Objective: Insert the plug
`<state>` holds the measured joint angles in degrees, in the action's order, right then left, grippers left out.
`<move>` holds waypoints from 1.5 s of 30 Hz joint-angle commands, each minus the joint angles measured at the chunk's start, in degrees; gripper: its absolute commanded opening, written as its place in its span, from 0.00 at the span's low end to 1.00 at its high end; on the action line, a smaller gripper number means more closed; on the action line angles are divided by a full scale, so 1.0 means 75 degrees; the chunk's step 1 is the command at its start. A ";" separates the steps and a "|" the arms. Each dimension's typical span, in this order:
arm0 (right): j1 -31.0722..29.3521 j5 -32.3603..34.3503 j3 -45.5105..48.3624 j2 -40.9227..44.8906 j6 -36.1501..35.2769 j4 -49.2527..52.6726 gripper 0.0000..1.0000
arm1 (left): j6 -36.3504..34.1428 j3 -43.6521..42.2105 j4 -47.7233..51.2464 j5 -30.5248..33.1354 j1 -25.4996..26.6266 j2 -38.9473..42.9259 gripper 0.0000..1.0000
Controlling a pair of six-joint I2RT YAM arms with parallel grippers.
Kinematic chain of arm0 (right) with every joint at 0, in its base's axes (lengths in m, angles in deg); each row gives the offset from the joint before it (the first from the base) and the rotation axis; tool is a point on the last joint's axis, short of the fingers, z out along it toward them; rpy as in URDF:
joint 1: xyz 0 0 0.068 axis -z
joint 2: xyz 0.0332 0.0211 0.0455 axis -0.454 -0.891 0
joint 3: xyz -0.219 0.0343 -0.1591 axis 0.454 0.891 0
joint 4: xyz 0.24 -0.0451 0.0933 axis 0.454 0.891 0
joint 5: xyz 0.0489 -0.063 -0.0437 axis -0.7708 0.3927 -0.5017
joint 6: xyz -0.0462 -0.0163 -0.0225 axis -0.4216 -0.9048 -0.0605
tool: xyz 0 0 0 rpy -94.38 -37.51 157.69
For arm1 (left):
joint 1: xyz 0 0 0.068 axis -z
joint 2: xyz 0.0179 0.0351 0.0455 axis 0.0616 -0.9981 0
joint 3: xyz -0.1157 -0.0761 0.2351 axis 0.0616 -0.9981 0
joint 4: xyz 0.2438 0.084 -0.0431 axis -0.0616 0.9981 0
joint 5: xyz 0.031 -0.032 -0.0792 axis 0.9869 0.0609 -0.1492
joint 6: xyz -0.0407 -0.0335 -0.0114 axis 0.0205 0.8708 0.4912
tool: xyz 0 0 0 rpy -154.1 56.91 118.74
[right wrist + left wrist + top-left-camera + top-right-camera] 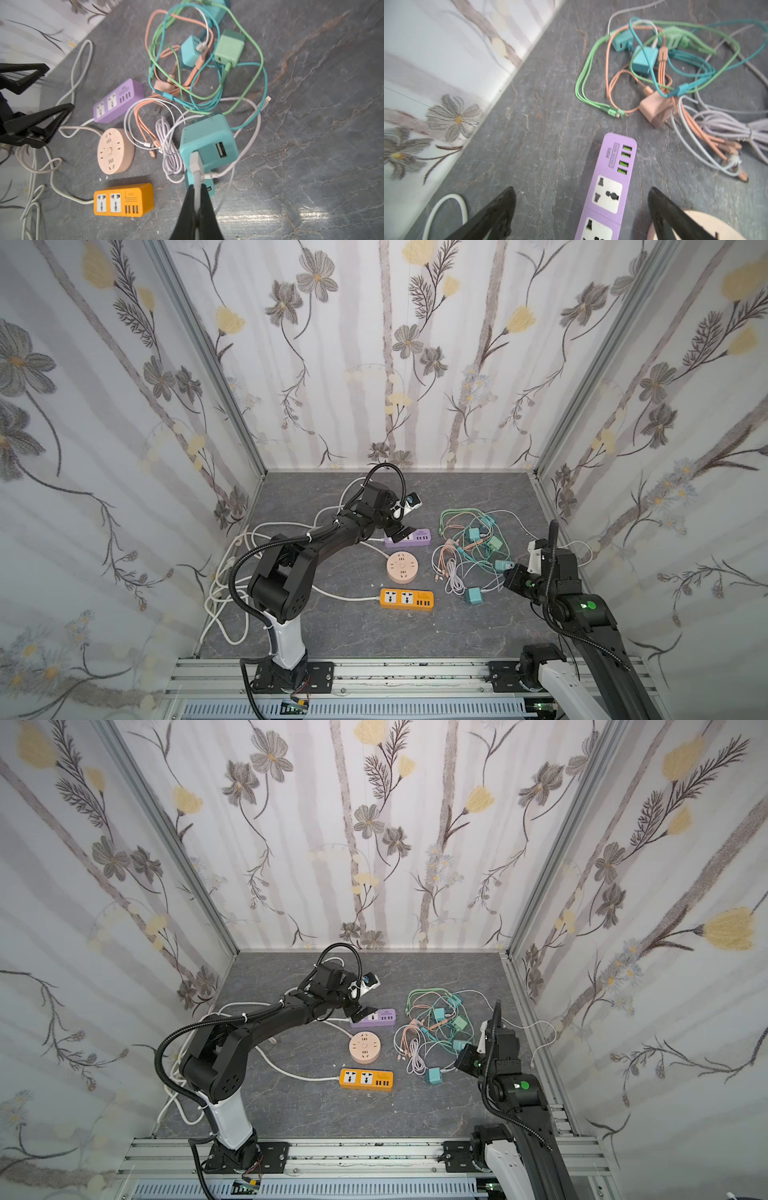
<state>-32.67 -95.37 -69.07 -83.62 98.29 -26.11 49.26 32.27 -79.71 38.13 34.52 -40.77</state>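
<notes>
Teal plug cube (207, 135) is dead centre in the right wrist view, with a white lead (195, 166) plugged into one of its two USB slots. Right gripper (196, 197) sits at the bottom edge, fingers pinched together on that lead just behind the connector, not on the cube body. A second teal cube (209, 187) peeks out just below.

Both top views give only a teal blob at the gripper tip, right of centre, at the lower right edge of the cable tangle (469, 547). The wrist hides the grip itself there.

Left gripper (581, 189): in the left wrist view both fingers are at the bottom edge, spread wide and gripping nothing. The purple strip (612, 176) runs up between them. In the top views it is over the left end of that strip, mid-frame.

Orange strip (124, 199) shows in the top views and the right wrist view, not the left wrist view. Round pink socket (116, 150) lies between orange and purple. The left wrist view gets only a sliver of the socket in its lower right corner. It also shows a pink plug (654, 112) with bare prongs, clearest there.

Writing: there's a small printed box beside the four green USB ports on purple, too blurred to read. The orange label is too small to read.
</notes>
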 commanded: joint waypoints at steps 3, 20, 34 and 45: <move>0.0006 -0.0362 -0.1710 -0.0564 -0.1433 0.0042 0.00 | 0.1761 -0.0345 -0.1829 -0.0313 0.0012 0.0653 1.00; -0.1030 -0.2092 -0.5201 -0.3641 -0.2623 0.1151 0.00 | -0.0596 -0.0830 -0.2272 0.0070 0.1588 0.1570 0.80; -0.1587 -0.2114 -0.4917 -0.4147 -0.1544 0.0615 0.00 | -0.0034 -0.0545 -0.2230 -0.1168 0.1903 0.1222 0.70; -0.1833 -0.3089 -0.4610 -0.4251 -0.1328 -0.0103 0.00 | 0.0360 -0.0314 -0.2551 -0.0869 0.1904 0.0848 0.59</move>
<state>-45.96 -114.59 -104.06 -115.34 87.82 -22.46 50.90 29.12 -95.42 30.57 48.81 -33.78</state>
